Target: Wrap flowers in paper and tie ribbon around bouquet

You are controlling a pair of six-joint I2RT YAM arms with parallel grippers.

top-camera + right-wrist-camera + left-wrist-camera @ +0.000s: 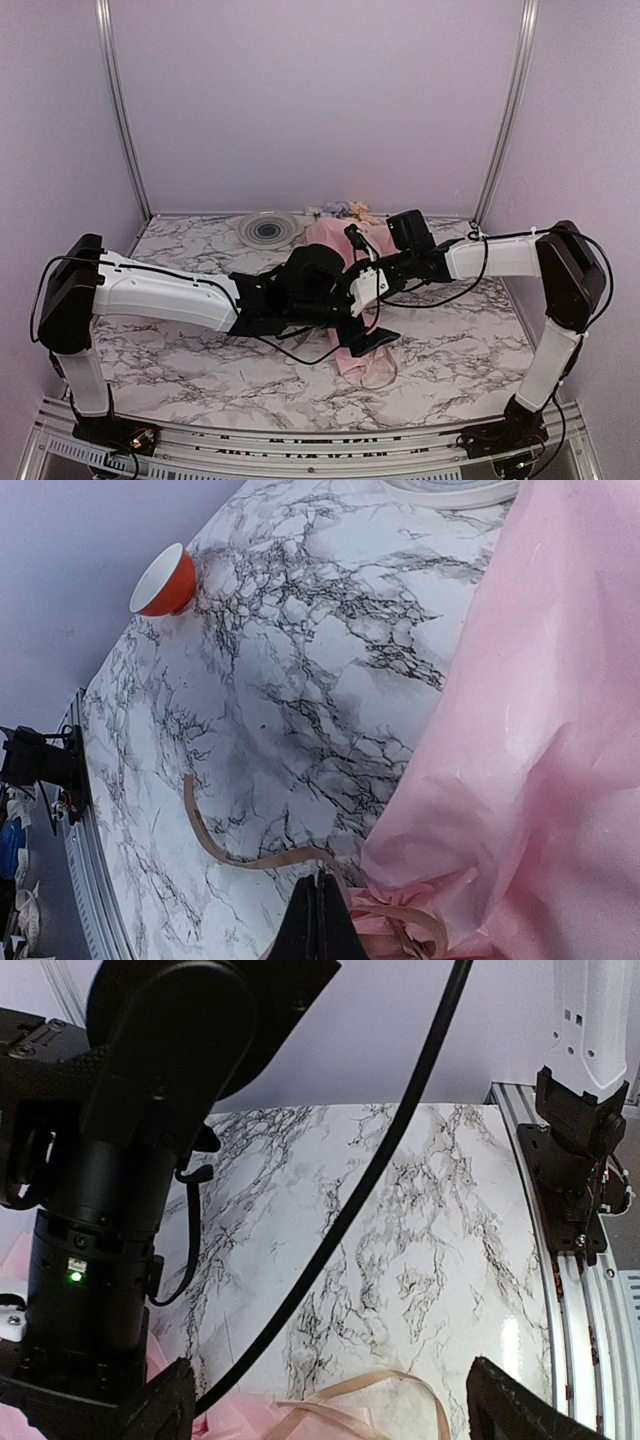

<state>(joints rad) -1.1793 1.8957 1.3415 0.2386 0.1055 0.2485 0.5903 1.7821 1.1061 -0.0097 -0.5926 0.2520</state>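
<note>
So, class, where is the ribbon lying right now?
In the right wrist view the ribbon curls across the marble table left of the pink paper, running into the shut right gripper.

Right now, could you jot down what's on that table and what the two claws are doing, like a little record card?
Ribbon: tan strand curling across the table beside the bouquet
Bouquet: pink paper bundle, flowers showing at its far end
Left gripper: open, nothing gripped
Right gripper: shut, tips at the ribbon
Bowl: orange-red, apart from the bouquet
</note>
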